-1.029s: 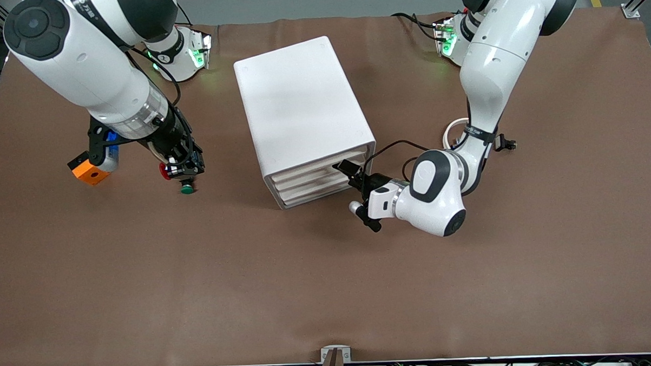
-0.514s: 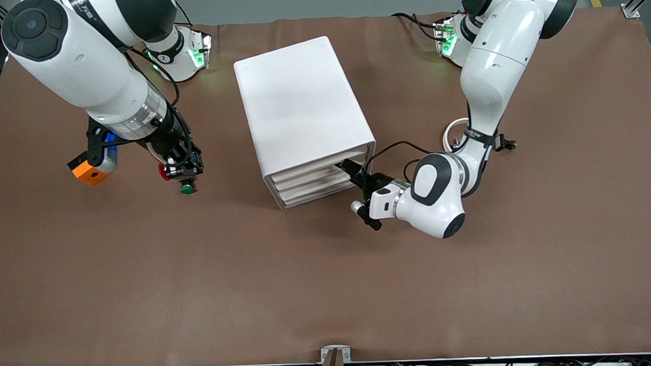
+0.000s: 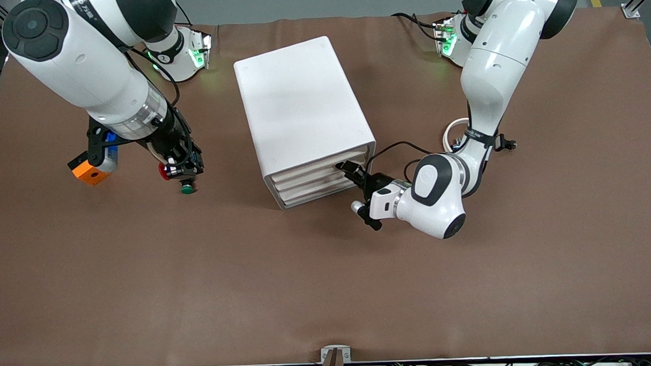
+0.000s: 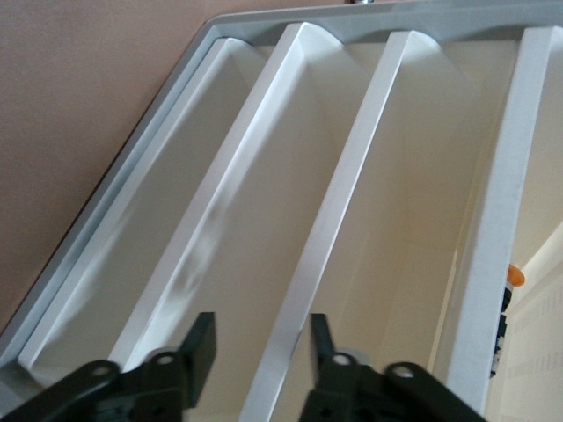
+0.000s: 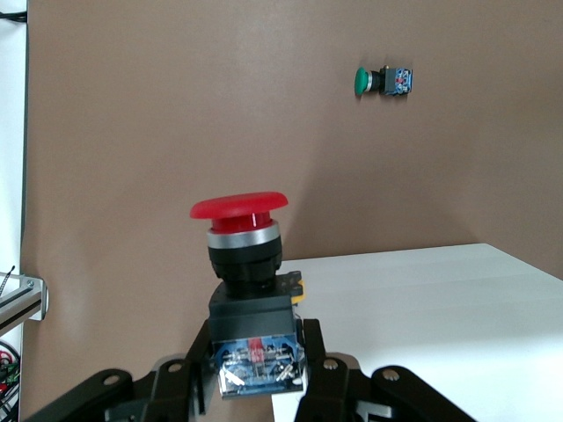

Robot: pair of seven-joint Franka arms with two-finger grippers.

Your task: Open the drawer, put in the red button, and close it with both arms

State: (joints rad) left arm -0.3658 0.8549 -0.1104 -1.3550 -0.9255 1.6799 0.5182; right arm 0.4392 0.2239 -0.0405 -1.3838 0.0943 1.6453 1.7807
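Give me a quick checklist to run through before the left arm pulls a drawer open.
1. Left gripper straddles a drawer lip on the white drawer unit: ok.
2. Its fingers clamped on that lip: not ok, a gap shows on one side.
3. Right gripper shut on the red button, cap sideways: ok.
4. A drawer open to take the button: not ok, all are closed.
5. Green button left lying on the table, under the right gripper: ok.
6. Which drawer the lip belongs to: cannot tell.
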